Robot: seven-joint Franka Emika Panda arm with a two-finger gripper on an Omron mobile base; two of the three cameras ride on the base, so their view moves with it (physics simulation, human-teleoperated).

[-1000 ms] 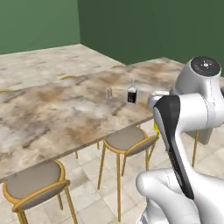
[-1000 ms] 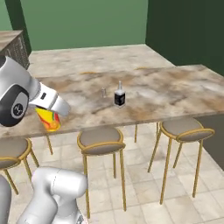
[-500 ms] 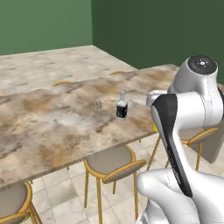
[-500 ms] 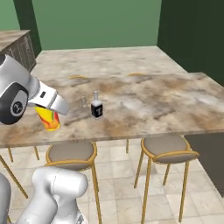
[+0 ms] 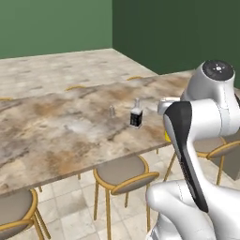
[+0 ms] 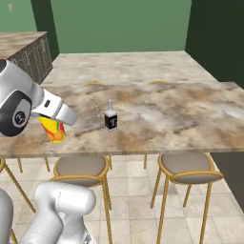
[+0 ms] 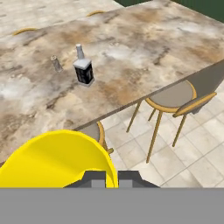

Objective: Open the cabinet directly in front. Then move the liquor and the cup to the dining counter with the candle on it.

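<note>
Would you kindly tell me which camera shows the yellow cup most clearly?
The right base view: the cup shows its yellow side and red-orange mark, held over the counter's edge. The hand view shows its rim close up; the left base view shows a sliver behind the arm.

Even, bright, flat rendered light; faint soft shadows under the stools; everything sharp, no glare.

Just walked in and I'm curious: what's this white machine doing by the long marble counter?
The robot's hand is shut on a yellow cup, held near the edge of the dining counter. A dark liquor bottle already stands on the counter beside a tiny grey candle. The cup is not yet set down. Stools are lined up under the counter's edge.
</note>
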